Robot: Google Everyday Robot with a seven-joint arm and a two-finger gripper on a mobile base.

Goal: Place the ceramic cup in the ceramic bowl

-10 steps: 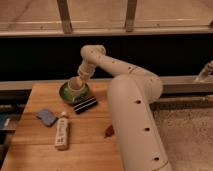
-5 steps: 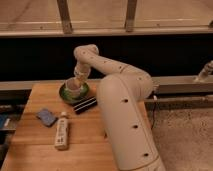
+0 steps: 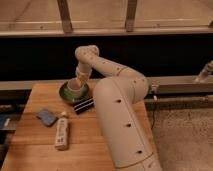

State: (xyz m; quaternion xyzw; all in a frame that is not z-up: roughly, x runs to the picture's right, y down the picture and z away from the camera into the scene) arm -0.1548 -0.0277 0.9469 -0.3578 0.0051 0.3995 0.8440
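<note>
So on the left side of the wooden bench point(image 3: 30, 145) there's a small blue-grey pad thing point(image 3: 46, 116), kinda like a sponge, lying flat. Just right of it a white bottle point(image 3: 61, 131) is lying on its side, cap pointing toward the far edge. Farther back sits the green bowl point(image 3: 64, 95), and the off-white cup point(image 3: 75, 88) is upright inside its rim. The gripper point(image 3: 80, 80) is right over the cup, coming down from the big white arm point(image 3: 117, 100) that fills the middle and right of the view. Honestly can't tell whether the jaws are apart or clamped on the cup. Just near-right of the bowl, a dark flat striped thing point(image 3: 84, 106) lies on the bench, touching or nearly touching the bowl.
</note>
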